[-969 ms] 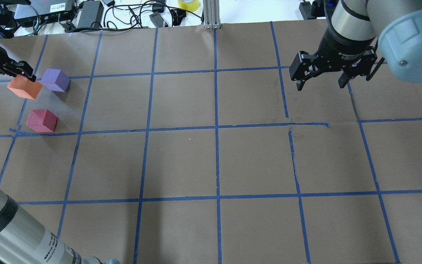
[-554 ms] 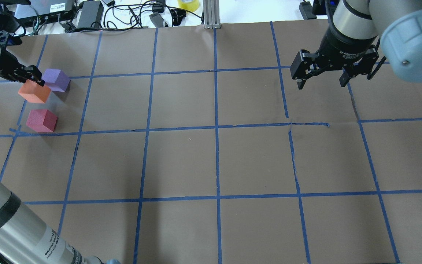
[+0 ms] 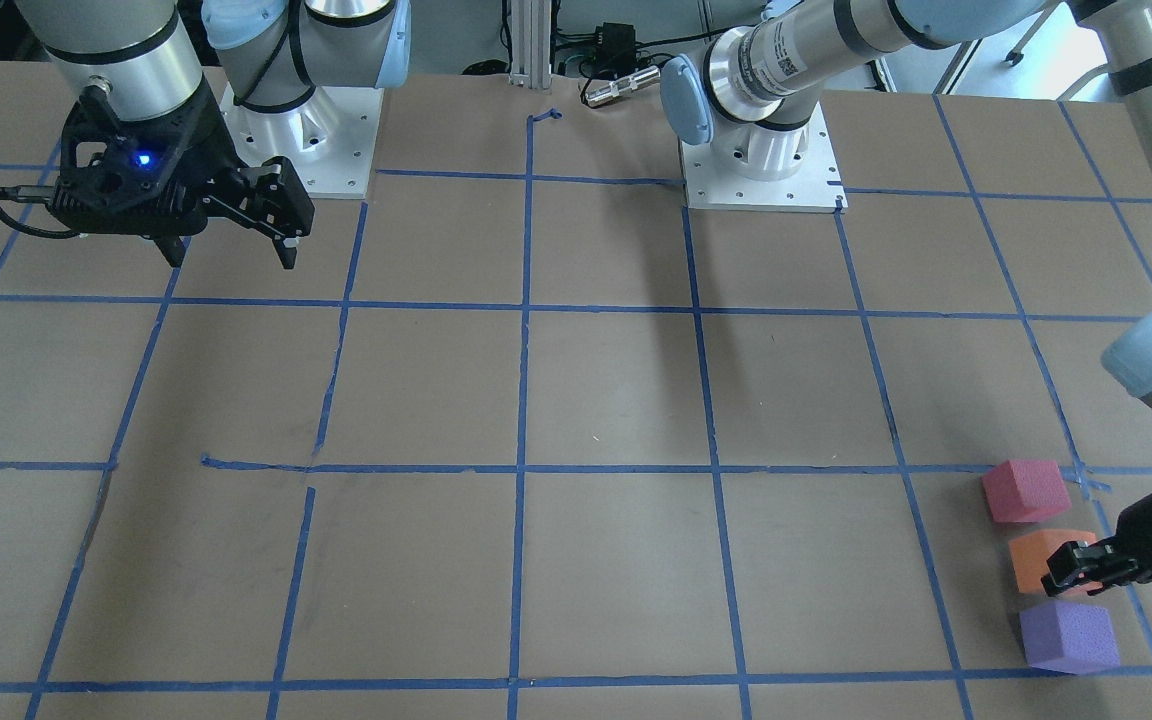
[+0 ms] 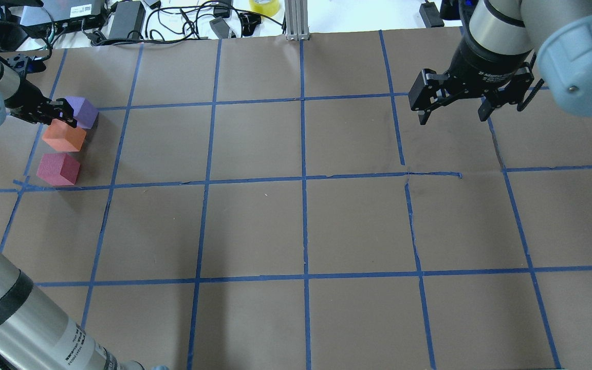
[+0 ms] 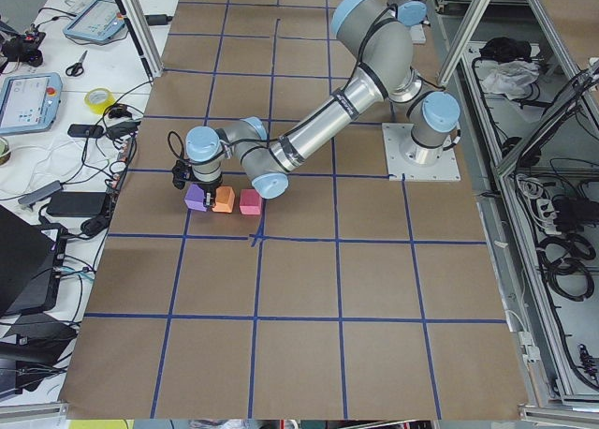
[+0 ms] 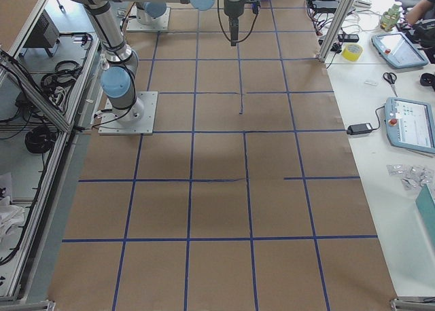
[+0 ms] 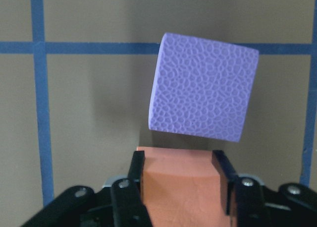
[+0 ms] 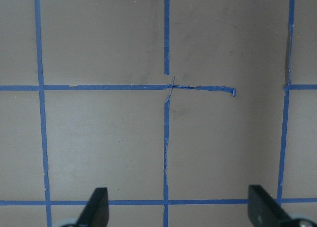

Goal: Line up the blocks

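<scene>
Three blocks stand in a short row at the table's far left. The purple block (image 4: 84,110) is farthest, the orange block (image 4: 63,137) is in the middle, and the pinkish-red block (image 4: 58,168) is nearest. My left gripper (image 4: 67,119) is shut on the orange block (image 7: 181,182), and the purple block (image 7: 203,93) lies just ahead of its fingers. I cannot tell whether the orange block rests on the table. The front view shows the same row: pinkish-red (image 3: 1024,490), orange (image 3: 1041,555), purple (image 3: 1068,636). My right gripper (image 4: 452,115) is open and empty, hanging over the far right.
The brown table carries a blue tape grid (image 4: 303,177). Cables, power bricks and a yellow tape roll (image 4: 264,5) lie beyond the far edge, beside an aluminium post (image 4: 296,20). The two arm bases (image 3: 761,160) stand at the robot's side.
My left gripper has carried the orange block rightward and lower, into the gap between the purple and pinkish-red blocks. My right gripper has hardly moved.
</scene>
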You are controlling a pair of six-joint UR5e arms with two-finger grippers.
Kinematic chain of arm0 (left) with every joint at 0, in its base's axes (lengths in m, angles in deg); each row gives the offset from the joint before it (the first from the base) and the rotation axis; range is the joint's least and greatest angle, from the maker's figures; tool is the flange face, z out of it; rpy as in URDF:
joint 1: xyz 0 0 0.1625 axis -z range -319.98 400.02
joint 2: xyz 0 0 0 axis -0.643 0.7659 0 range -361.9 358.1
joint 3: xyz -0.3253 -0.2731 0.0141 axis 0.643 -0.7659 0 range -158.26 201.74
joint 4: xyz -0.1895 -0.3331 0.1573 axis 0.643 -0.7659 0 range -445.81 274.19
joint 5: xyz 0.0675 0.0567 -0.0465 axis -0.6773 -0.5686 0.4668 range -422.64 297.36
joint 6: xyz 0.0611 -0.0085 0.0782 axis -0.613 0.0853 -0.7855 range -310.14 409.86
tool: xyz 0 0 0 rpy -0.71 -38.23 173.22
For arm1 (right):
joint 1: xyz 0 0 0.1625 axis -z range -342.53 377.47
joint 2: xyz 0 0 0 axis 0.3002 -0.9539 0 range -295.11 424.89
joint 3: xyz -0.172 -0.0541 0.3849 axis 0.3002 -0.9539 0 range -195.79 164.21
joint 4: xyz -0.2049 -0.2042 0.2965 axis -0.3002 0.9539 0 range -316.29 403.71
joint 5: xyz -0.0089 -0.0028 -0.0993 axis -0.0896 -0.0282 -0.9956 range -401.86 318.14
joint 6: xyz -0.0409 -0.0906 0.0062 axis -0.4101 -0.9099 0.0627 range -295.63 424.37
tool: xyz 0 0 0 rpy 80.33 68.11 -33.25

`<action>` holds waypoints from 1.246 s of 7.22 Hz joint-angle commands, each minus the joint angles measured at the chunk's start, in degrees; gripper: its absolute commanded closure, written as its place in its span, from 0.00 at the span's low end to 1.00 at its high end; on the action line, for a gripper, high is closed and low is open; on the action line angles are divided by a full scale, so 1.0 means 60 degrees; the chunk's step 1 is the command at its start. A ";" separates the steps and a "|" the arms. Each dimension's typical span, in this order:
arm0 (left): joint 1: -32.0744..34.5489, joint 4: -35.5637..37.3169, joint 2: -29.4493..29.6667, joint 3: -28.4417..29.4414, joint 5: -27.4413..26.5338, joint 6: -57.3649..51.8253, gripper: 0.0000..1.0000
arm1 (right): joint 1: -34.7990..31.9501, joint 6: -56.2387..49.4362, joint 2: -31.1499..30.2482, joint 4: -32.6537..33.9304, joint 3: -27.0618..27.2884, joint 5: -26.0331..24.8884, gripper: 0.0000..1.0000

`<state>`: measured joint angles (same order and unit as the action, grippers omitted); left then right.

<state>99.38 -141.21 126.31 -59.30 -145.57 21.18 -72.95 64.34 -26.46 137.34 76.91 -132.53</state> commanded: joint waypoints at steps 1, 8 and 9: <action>0.0140 0.0297 -0.0041 -0.0160 -0.0022 0.0093 1.00 | -0.0003 -0.0010 -0.0008 0.0026 -0.0012 0.0008 0.00; 0.0257 -0.4363 -0.3108 0.0058 -0.0676 -0.1196 0.00 | -0.0017 0.0107 0.0006 0.0144 -0.0085 0.0066 0.00; 0.0258 -0.5797 -0.4060 0.0219 -0.0899 -0.1182 0.00 | -0.0018 0.0107 -0.0008 0.0129 -0.0070 0.0067 0.00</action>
<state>100.86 -165.79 108.88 -58.93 -148.89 14.03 -73.03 64.90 -26.47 138.14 76.49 -132.19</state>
